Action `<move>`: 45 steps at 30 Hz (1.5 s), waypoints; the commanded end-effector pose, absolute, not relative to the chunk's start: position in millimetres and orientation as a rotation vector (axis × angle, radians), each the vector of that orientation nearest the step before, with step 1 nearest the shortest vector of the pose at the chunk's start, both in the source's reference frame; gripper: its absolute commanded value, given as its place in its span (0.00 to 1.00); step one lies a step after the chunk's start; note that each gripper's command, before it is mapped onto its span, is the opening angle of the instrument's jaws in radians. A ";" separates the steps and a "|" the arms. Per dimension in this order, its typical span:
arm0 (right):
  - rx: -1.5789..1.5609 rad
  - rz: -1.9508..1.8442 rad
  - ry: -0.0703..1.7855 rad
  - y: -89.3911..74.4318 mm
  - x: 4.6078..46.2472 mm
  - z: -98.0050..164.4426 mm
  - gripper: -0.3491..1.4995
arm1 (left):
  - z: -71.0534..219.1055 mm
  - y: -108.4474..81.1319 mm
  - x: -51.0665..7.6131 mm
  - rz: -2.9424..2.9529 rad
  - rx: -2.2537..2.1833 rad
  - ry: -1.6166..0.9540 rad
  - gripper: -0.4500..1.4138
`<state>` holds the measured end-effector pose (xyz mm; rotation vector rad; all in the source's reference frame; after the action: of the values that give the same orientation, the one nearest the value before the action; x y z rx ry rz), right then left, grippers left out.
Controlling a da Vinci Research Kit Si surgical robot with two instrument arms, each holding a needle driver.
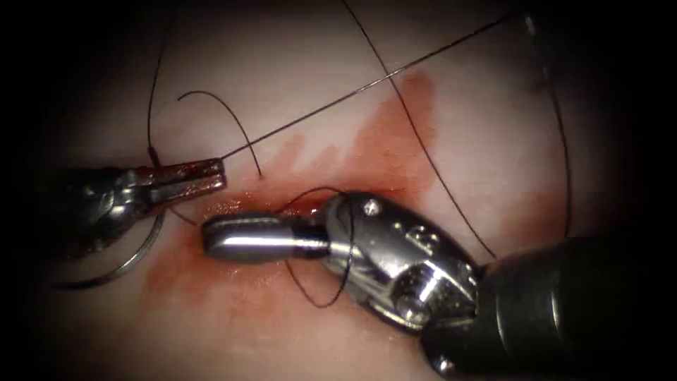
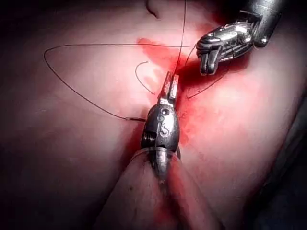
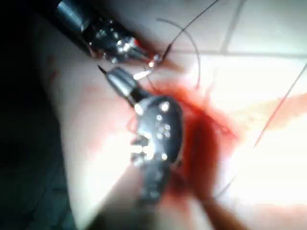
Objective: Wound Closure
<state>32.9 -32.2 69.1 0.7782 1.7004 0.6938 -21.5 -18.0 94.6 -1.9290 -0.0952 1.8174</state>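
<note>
My left tool [image 1: 220, 176] lies left of the cut [image 1: 240, 206], jaws shut on the thread [image 1: 367, 86], which runs taut up and to the right. The curved needle [image 1: 137, 257] rests out of the tissue below that tool and passes under the base of its jaws; I cannot tell whether it is gripped there. My right tool [image 1: 210, 236] comes in from the lower right along the cut, jaws shut with nothing seen between them. A loop of thread [image 1: 317, 300] goes around it behind the jaws. In the left wrist view my left tool [image 2: 171, 79] pinches thread.
Red fluid [image 1: 381, 141] stains the tissue around the cut and up to the right. A short free thread end [image 1: 226, 106] rises from the tissue just above the cut. Slack thread [image 1: 437, 176] curves over the tissue at right.
</note>
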 end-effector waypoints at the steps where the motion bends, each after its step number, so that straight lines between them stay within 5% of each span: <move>1: 0.765 0.708 1.701 -32.4 32.8 69.8 0.16 | 95.1 -18.7 -21.8 1.817 -1.930 -0.098 0.00; 10: 0.733 0.764 1.711 -31.6 32.2 69.9 0.14 | 95.2 -20.5 -21.8 1.821 -1.924 -0.076 0.00; 12: 0.712 0.785 1.710 -31.5 32.3 69.9 0.25 | 95.0 -20.8 -21.6 1.821 -1.923 -0.076 0.00; 13: 0.684 0.805 1.702 -31.4 32.6 70.0 0.48 | 94.7 -21.1 -21.6 1.821 -1.926 -0.079 0.00; 16: 0.624 0.842 1.647 -31.2 33.5 70.3 0.74 | 94.1 -21.9 -21.9 1.821 -1.930 -0.085 0.00; 25: 0.536 0.835 1.537 -31.2 33.6 70.7 0.63 | 90.7 -23.0 -22.8 1.799 -1.946 -0.118 0.00; 45: 0.474 0.796 1.391 -33.0 37.5 72.3 0.65 | 85.1 -23.8 -28.5 1.763 -1.997 -0.200 0.00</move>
<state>37.0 -32.6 71.9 0.4739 1.3802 0.7913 -28.0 -23.1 84.3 -1.9970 -0.1982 1.7606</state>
